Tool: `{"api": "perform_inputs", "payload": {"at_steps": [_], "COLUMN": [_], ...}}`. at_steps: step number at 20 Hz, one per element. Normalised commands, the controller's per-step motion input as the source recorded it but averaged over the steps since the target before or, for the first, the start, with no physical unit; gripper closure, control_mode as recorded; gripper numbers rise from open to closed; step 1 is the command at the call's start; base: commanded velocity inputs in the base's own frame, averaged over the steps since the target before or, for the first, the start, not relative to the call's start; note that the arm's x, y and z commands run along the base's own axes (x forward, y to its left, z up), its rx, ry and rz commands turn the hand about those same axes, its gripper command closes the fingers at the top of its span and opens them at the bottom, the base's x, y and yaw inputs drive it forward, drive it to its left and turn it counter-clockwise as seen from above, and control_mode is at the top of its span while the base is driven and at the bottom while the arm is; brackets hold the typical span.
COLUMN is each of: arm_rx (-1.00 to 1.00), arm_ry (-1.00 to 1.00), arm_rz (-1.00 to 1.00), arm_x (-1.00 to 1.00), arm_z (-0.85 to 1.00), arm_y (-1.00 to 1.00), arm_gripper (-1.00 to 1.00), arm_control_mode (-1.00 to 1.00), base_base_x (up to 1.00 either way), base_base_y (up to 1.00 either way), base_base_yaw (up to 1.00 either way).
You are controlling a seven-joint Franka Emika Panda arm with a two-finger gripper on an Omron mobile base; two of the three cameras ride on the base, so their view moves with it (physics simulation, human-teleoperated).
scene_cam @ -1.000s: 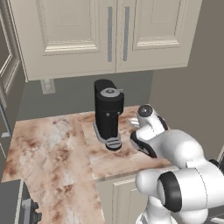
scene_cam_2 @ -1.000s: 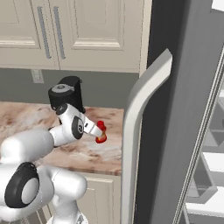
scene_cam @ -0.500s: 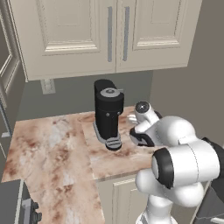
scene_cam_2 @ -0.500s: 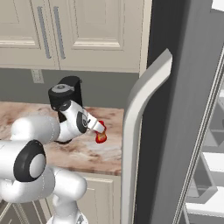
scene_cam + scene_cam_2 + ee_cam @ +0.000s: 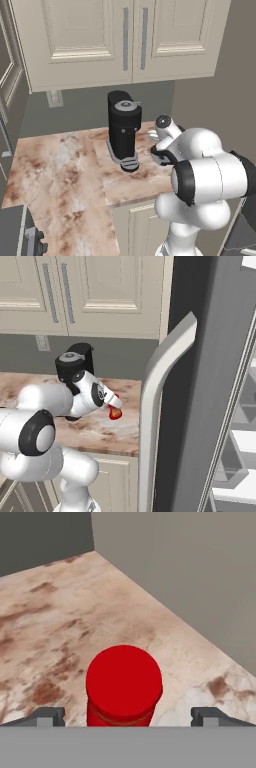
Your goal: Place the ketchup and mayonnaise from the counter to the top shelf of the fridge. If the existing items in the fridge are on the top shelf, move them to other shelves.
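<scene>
**Ketchup sits between the spread fingers, not yet gripped**

In your hand view the ketchup (image 5: pixel 124 684) is seen from above, its round red cap filling the lower middle of the picture. The gripper (image 5: pixel 128 717) has its two dark fingertips (image 5: pixel 46 716) set wide apart, one at each side of the bottle, with clear gaps of counter (image 5: pixel 60 612) showing between each tip and the red body. So the jaws stand apart and nothing is clamped. The bottle stands upright on the marbled stone, close to the corner where the worktop meets the grey walls.

From the right base view you can pick out the ketchup (image 5: pixel 115 413) as a small red shape just below the white hand, over the counter (image 5: pixel 105 433) and near its right end. The fridge (image 5: pixel 210 406) stands just beyond that end, its long curved handle (image 5: pixel 160 406) in the foreground. The black coffee machine (image 5: pixel 75 363) is behind the arm, near the bottle but apart from it.

In the left base view the coffee machine (image 5: pixel 124 130) stands on the counter (image 5: pixel 55 165) under the cream cabinets (image 5: pixel 120 40); the arm's wrist hides the bottle there.
</scene>
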Motion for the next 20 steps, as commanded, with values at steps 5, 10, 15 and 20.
{"api": "perform_inputs", "payload": {"at_steps": [5, 10, 15, 20], "arm_rx": [0.00, -0.01, -0.01, 0.00], "arm_ry": [0.00, 0.00, 0.00, 0.00], "arm_rz": [-0.03, 0.00, 0.00, 0.00], "arm_x": [0.07, 0.11, 0.16, 0.16], "arm_z": [0.00, -0.01, -0.02, -0.04], "arm_y": [-0.04, 0.00, 0.00, 0.00], "arm_gripper": [-1.00, -1.00, -1.00, -1.00], "arm_control_mode": [-1.00, -1.00, -1.00, -1.00], "base_base_x": [0.00, 0.00, 0.00, 0.00], "base_base_y": [0.00, 0.00, 0.00, 0.00], "base_base_yaw": [0.00, 0.00, 0.00, 0.00]}}
